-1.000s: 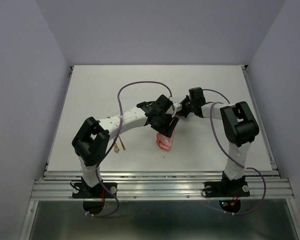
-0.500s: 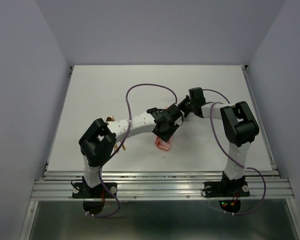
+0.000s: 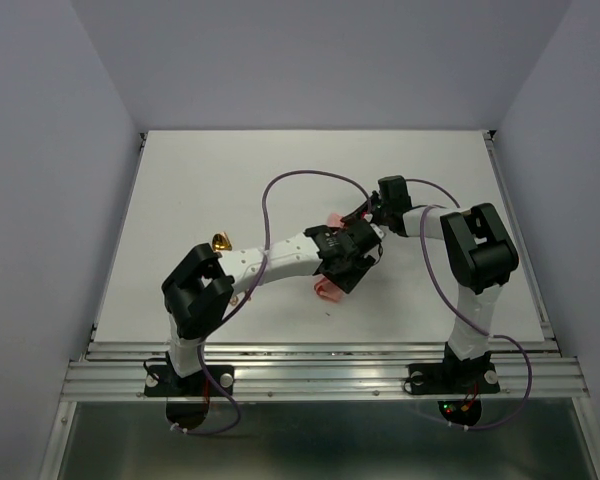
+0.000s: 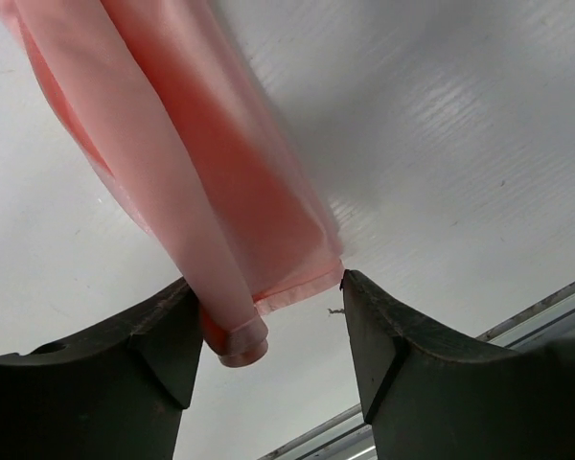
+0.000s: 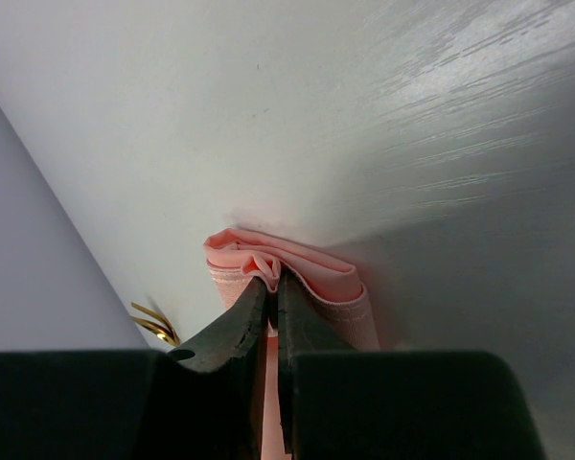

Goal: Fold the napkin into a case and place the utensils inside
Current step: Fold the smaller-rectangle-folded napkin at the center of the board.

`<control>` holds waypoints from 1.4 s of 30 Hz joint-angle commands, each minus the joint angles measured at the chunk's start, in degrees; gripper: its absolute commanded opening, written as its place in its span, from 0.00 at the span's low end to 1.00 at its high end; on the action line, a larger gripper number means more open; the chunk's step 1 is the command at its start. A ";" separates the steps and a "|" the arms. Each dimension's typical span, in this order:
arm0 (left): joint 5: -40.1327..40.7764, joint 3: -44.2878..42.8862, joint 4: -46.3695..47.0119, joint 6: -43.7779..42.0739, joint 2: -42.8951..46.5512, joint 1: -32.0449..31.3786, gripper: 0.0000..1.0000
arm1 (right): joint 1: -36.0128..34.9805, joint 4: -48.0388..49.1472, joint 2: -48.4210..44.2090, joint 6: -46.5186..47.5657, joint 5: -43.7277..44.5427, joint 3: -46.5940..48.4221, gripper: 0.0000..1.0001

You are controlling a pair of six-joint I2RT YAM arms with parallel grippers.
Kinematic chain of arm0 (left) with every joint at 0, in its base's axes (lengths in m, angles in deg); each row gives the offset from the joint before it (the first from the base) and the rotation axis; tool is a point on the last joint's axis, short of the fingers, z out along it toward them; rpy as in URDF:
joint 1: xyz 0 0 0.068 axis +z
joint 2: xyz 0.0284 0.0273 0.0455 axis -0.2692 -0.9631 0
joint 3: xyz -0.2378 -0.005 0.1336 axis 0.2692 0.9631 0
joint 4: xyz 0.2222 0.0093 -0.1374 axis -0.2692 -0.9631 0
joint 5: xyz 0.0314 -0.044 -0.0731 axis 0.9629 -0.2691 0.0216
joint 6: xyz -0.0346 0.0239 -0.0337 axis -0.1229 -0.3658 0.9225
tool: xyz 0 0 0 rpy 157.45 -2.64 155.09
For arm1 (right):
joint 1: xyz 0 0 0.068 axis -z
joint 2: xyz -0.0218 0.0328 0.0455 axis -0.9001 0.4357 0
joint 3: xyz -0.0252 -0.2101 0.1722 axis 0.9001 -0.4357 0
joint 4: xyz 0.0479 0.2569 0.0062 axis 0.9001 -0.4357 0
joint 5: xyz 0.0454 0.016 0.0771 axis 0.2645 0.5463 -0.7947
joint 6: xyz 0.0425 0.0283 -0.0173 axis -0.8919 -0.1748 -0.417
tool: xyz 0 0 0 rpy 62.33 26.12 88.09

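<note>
right tool point(image 5: 271, 285) pinches the napkin point(image 5: 318, 274); left tool point(image 4: 268, 285) gapes.

White table point(image 3: 180, 190): napkin point(image 3: 327, 290), utensils point(image 3: 221, 241).

case point(image 3: 327, 291) lies mid-way across the bench point(image 3: 200, 180), running near to far. left gripper point(image 4: 273, 335) is over its near end: the cloth end sits between the fingers point(image 4: 125, 359), touching one and clear of the other. right gripper point(image 5: 273, 283) is at the far end, fingers pinched on the fold. utensils point(image 3: 221, 241) lie on the bench left of the case, well apart, partly under the left arm.
</note>
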 commanded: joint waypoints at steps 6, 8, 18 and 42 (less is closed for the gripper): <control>2.56 -4.03 2.26 0.69 1.62 0.02 0.62 | -0.15 -7.23 2.72 1.50 4.41 -2.65 0.01; 1.68 -3.86 3.50 0.60 1.36 0.02 0.53 | -0.15 -7.23 2.90 1.50 4.33 -2.56 0.01; 4.58 -4.91 2.27 1.91 -1.54 0.19 0.00 | -0.15 -7.23 3.51 1.59 4.06 -1.94 0.01; -13.96 5.54 12.37 0.51 5.14 5.29 0.00 | -0.15 -5.47 2.72 2.20 3.97 -2.03 0.01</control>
